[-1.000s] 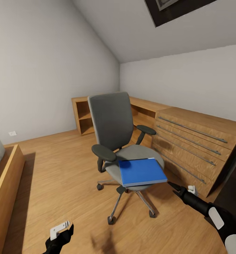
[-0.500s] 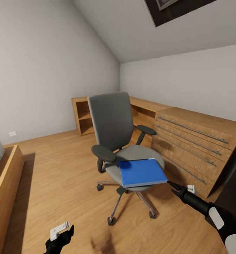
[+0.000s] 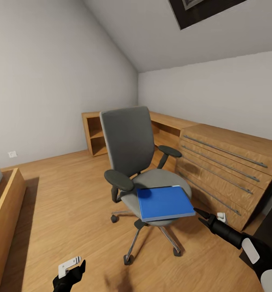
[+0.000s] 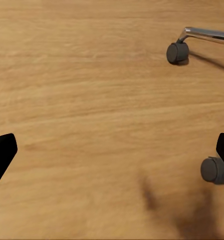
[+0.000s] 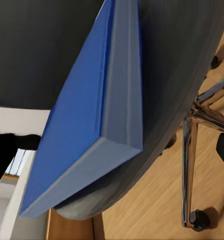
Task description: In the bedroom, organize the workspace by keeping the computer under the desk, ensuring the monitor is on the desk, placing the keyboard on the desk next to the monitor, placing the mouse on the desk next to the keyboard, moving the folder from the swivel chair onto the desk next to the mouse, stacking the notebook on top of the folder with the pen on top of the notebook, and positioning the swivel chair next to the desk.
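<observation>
the folder (image 3: 165,202) lay on the swivel chair (image 3: 141,162) seat, one corner overhanging. the right gripper (image 3: 202,216) hovered near that corner, fingers parted. the left gripper (image 3: 71,272) was open over the floor, empty.

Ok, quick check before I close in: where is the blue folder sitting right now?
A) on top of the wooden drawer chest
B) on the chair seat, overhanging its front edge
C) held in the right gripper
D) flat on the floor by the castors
B: the folder lies on the swivel chair seat, its corner past the rim, and the right gripper is just short of it.
</observation>
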Motion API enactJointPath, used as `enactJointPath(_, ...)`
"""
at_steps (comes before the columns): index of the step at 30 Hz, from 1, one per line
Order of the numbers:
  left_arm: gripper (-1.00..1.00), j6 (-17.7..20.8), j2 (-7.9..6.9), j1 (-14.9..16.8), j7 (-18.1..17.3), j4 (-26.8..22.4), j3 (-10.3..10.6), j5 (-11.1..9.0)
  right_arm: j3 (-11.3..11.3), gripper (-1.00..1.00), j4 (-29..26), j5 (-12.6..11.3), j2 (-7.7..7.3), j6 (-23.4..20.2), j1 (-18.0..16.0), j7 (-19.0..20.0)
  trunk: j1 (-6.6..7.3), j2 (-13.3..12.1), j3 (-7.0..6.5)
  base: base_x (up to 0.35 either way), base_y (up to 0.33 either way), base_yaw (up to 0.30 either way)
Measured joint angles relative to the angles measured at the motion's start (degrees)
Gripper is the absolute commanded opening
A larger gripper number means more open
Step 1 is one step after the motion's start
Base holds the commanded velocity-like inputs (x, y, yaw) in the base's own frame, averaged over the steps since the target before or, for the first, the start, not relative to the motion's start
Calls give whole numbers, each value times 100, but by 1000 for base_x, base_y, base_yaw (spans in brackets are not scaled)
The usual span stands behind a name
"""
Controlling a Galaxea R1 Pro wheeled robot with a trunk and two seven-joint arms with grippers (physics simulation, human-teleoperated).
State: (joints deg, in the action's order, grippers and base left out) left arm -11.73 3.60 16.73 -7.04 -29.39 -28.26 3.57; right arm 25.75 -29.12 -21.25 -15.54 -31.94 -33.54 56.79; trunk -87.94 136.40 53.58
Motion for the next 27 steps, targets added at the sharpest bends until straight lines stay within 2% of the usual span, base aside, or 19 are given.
enactJointPath(8,100,0,0,0,0,20,0,1,0,100,0,5,-1,0,-3,0,-1,0,0,32,0,0)
enactJointPath(17,100,0,-4,0,0,44,4,-12,0,100,5,6,-1,0,0,0,1,0,0,206,0,0)
enactJointPath(27,100,-1,2,0,2,47,17,-30,0,100,9,6,-1,0,0,0,-1,0,0,22,0,0)
